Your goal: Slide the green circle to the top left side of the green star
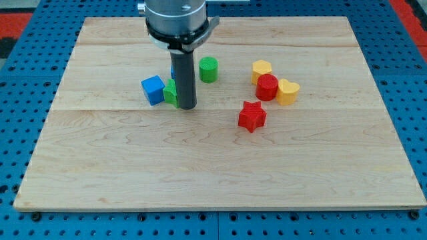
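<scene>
Resting on the pale wooden surface (267, 167), the small green circle block (208, 69) lies up-right of the dark rod's tip (187, 107), just beside the green star block (171, 93); no claw exists to open or pinch.

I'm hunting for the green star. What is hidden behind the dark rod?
Behind the rod, by my tip, a green block shows beside the blue cube; a blue sliver peeks out above. Their shapes are covered.

A pale wooden board (220, 180) lies on a blue perforated surface (20, 100), evenly lit.
</scene>
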`<state>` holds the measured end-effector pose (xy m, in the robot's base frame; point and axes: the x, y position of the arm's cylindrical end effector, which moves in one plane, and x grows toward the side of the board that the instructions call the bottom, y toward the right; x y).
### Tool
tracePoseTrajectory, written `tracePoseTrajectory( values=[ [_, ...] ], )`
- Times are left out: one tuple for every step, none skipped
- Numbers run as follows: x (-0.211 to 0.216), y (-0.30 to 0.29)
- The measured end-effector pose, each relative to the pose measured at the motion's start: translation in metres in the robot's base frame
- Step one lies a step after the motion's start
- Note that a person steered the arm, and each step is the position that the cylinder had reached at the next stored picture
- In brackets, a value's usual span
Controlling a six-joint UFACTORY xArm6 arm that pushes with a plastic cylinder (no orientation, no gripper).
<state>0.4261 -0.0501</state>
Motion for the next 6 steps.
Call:
tracePoseTrajectory(
  values=[
    [-0.003, 0.046],
    [-0.053, 0.063],
    [-0.085, 0.102],
    [-0.089, 0.052],
    [-0.063, -0.020],
    [-0.051, -0.062]
  ],
)
